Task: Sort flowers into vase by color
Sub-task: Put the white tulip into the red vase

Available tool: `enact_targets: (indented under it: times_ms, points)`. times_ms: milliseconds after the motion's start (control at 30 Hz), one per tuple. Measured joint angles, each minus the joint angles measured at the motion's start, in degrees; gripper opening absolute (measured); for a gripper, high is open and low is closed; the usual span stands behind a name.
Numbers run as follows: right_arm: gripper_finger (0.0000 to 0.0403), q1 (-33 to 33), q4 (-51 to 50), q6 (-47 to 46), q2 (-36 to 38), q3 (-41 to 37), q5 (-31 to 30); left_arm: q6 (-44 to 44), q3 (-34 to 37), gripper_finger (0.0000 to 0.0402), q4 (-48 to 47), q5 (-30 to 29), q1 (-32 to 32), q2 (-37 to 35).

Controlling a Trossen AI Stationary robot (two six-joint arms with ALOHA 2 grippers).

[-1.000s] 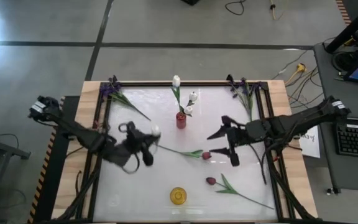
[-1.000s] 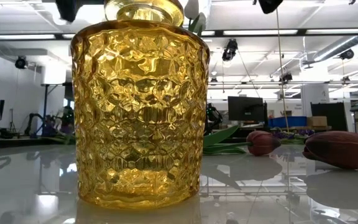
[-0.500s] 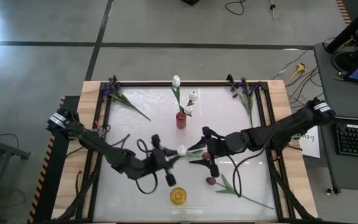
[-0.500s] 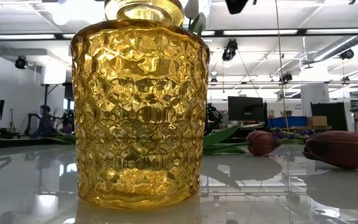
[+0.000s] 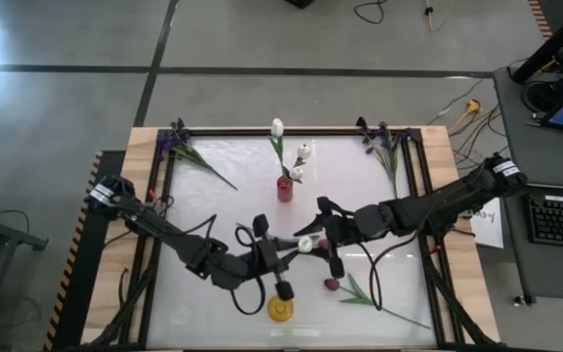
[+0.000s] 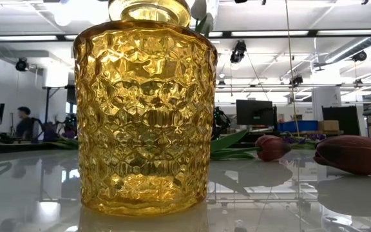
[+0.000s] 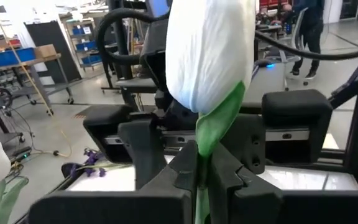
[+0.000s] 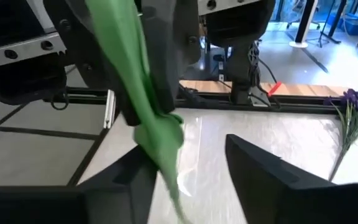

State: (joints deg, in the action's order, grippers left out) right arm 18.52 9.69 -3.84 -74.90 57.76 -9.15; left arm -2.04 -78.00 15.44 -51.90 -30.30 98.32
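We see the left gripper (image 5: pixel 280 256) near the middle of the white table (image 5: pixel 213 210), its fingers (image 7: pixel 188 168) pressed together on the green stem of a white tulip (image 5: pixel 306 244). In the left wrist view the white bud (image 7: pixel 210 50) stands just above those fingers, with a green leaf running down into the pinch.

The right gripper (image 5: pixel 328 238) faces it from the other side, right at the bud. Its jaws stand apart on either side of the flower's green leaf (image 8: pixel 145 118), and we cannot tell whether they touch it. One of its fingers (image 8: pixel 263 165) shows clear of the leaf in the right wrist view.

A small red vase (image 5: pixel 284 189) stands toward the far edge of the table, holding white tulips (image 5: pixel 278 127). A yellow glass vase (image 5: pixel 280 308) stands near the front edge, just beside the left gripper; in the low view its faceted amber wall (image 6: pixel 143 109) fills about a third of the picture.

Two dark red tulips lie flat on the table: one (image 5: pixel 324 243) by the right gripper, partly hidden, and another (image 5: pixel 332 285) nearer the front with its stem and leaves stretching toward the right corner. In the low view we see both red buds (image 6: pixel 348 154) lying to the right of the yellow vase.

Purple irises lie at the far corners, one on the left (image 5: pixel 176 140) and one on the right (image 5: pixel 379 137). A person (image 6: pixel 23 122) shows in the room beyond.
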Motion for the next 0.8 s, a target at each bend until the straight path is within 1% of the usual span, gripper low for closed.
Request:
enact_targets:
  times_ms: [233,300,333,467,533,600,700,800]
  points:
    - [0.006,0.0,-1.34,0.76,0.09,0.0,-0.06,2.91,0.92,0.0,-0.24,-0.33,2.05,0.01]
    - [0.0029,-0.06,-1.75,0.52,0.12,0.0,-0.36,4.05,0.92,0.0003,-0.29,-1.79,2.41,0.02]
    - [0.0019,-0.1,-1.9,0.35,0.17,0.0,-0.52,4.11,0.89,0.0007,-0.74,-2.54,2.51,0.02]
    - [0.0015,-0.13,-2.53,0.0,0.56,-0.07,-0.8,4.25,-0.28,0.0039,-6.57,-3.03,2.71,-0.69]
    - [0.0014,-0.13,-3.14,1.04,1.38,-0.07,-3.02,5.3,-1.21,0.0064,-11.51,-3.28,2.75,-1.6]
    - [0.0014,-0.2,-4.9,2.06,2.64,-0.07,-6.81,7.66,-1.99,0.0092,-18.43,-4.09,2.77,-2.89]
    - [0.0014,-0.86,-7.38,3.4,5.02,-0.1,-13.32,14.12,-2.55,0.0131,-31.07,-4.74,2.77,-5.08]
    - [0.0013,-1.69,-6.64,6.97,6.73,-0.14,-18.2,23.45,-1.91,0.016,-42.27,-5.02,2.77,-7.58]
